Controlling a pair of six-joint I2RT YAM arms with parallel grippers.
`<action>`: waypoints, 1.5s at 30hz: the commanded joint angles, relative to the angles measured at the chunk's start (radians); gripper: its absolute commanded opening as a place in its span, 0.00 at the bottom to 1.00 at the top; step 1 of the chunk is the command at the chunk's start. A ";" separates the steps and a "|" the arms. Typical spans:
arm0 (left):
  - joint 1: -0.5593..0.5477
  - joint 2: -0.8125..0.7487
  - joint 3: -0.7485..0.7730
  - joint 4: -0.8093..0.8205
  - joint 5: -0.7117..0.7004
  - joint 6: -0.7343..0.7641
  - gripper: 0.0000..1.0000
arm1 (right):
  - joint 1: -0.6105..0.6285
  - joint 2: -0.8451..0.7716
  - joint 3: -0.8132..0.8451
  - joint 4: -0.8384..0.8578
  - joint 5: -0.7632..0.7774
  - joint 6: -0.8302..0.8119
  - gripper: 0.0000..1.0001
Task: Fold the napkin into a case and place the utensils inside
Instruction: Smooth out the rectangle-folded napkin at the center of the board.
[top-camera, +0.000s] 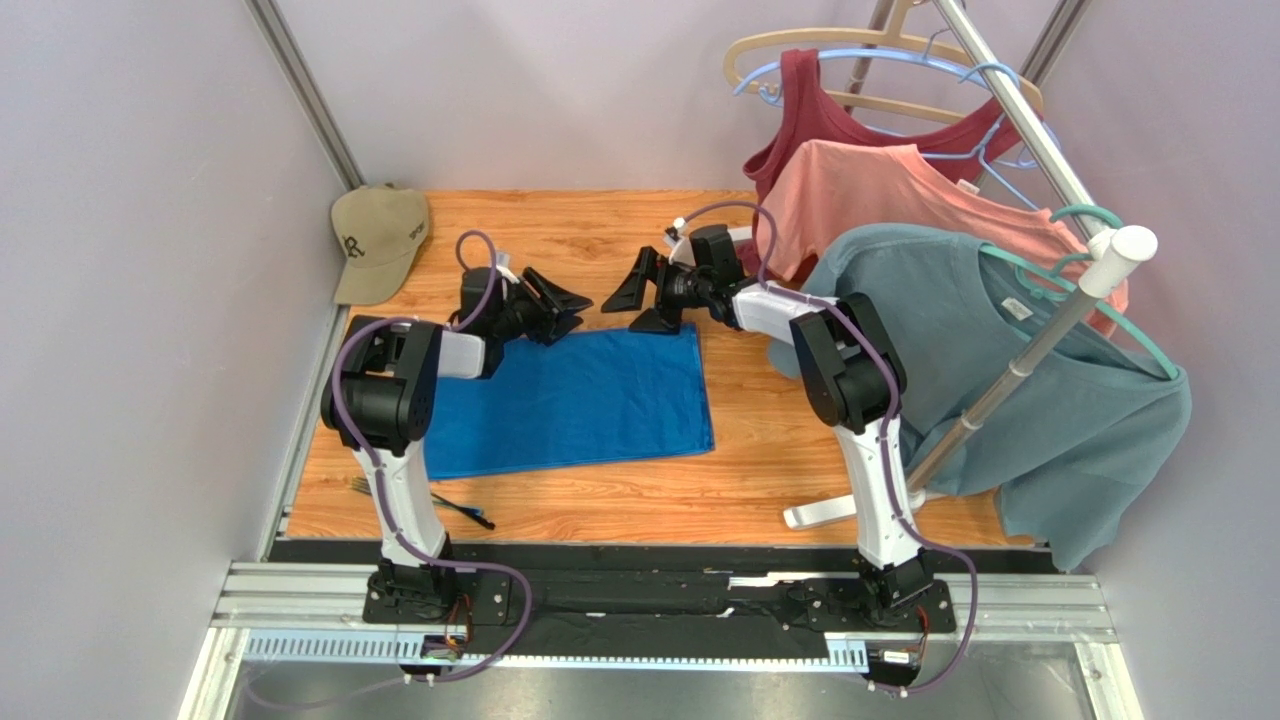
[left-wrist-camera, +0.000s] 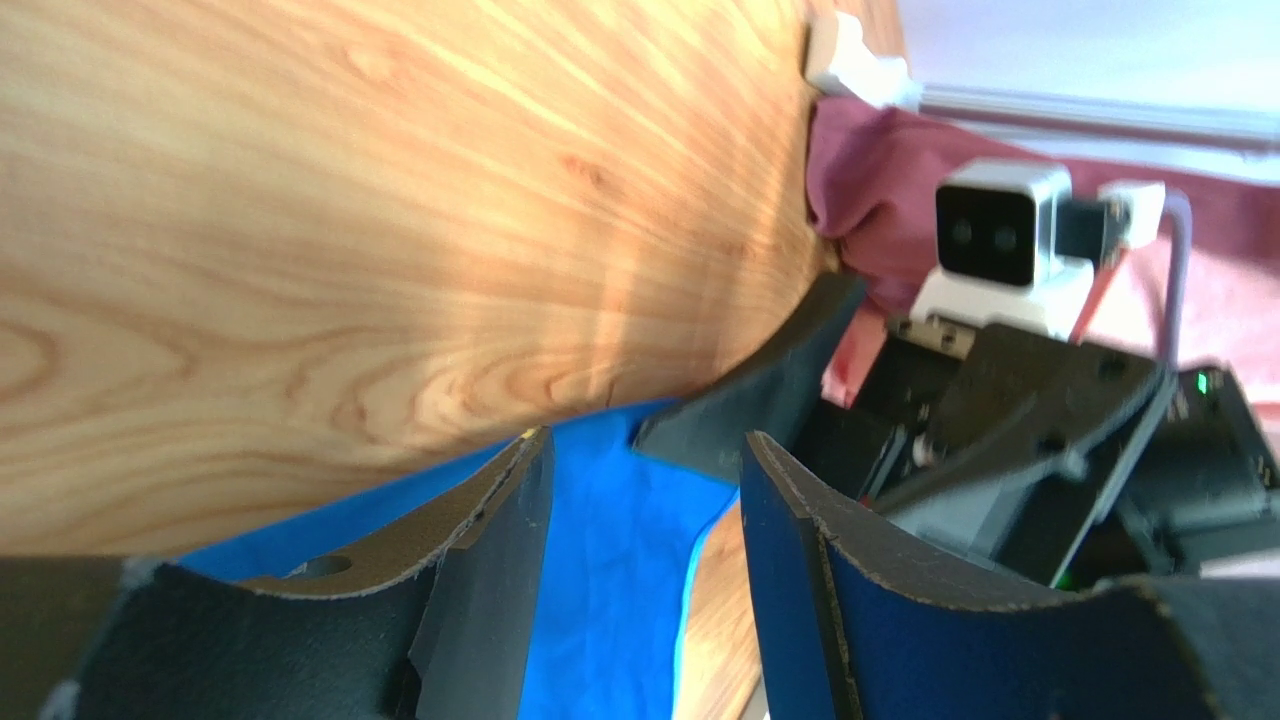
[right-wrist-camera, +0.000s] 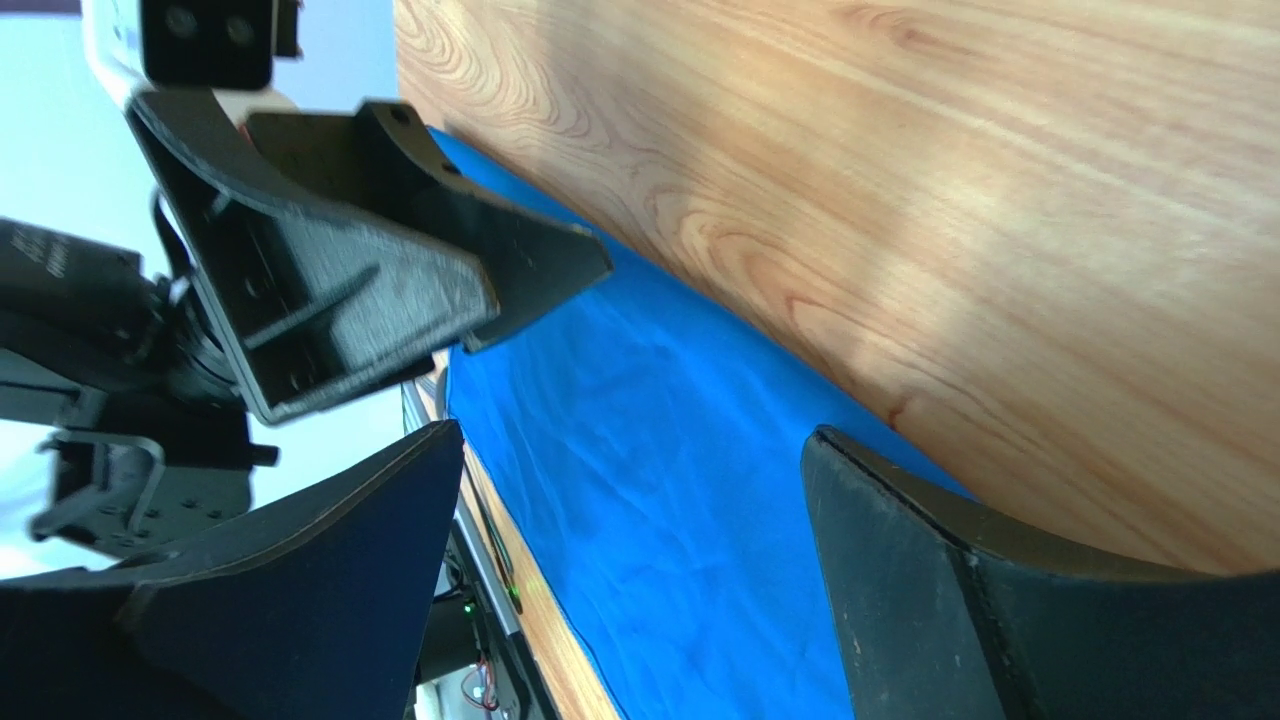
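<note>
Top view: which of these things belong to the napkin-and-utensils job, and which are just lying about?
Job in hand:
- blue napkin, lying on the table
- utensils, at the table's near-left corner

Lying about:
- tan cap, far-left corner
- clothes rack on the right, with a red tank top, pink T-shirt and teal-grey T-shirt

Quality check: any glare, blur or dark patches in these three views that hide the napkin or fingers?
Top external: evenly lit, sharp, soft shadows; the napkin reads clearly, the utensils are thin and faint. Left wrist: pale sheen on the table, left fingers soft-edged. Right wrist: bright glare on the table, right fingers dark, little detail.
</note>
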 joint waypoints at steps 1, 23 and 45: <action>-0.006 -0.016 -0.067 0.231 0.048 -0.034 0.57 | -0.009 -0.041 0.023 0.040 -0.027 0.006 0.87; 0.016 0.120 -0.167 0.337 -0.091 -0.240 0.57 | -0.015 -0.021 -0.075 0.233 -0.054 0.058 0.87; 0.005 0.086 -0.153 0.236 -0.138 -0.214 0.59 | -0.197 0.133 -0.031 0.166 -0.054 -0.011 0.87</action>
